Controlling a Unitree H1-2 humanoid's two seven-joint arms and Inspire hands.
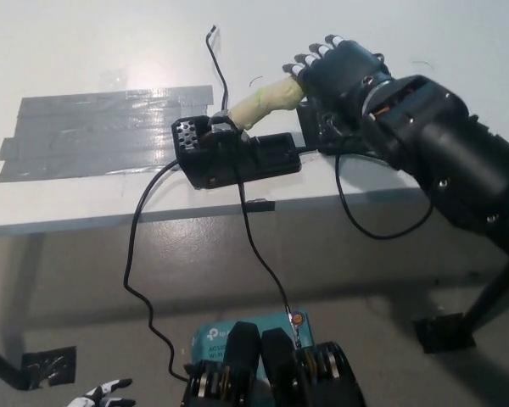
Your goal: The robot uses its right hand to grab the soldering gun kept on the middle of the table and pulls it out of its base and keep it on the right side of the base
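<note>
Head view: right hand point(343, 72) open at soldering gun point(267, 99) handle, tip seated in base point(237, 153) mid-table. Risk: a skewed pull drags the base or snags cables. Left hand point(106, 394) rests low, state indeterminate.

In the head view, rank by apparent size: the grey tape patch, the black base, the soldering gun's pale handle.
1. Grey tape patch, largest.
2. Black base.
3. Soldering gun's pale handle, smallest; the right hand covers its far end.

Setting: workshop or lab bench. Plain white table point(85, 51) with grey tape strips point(102, 127), black soldering base point(237, 157), loose cables point(144, 254) trailing to grey floor
</note>
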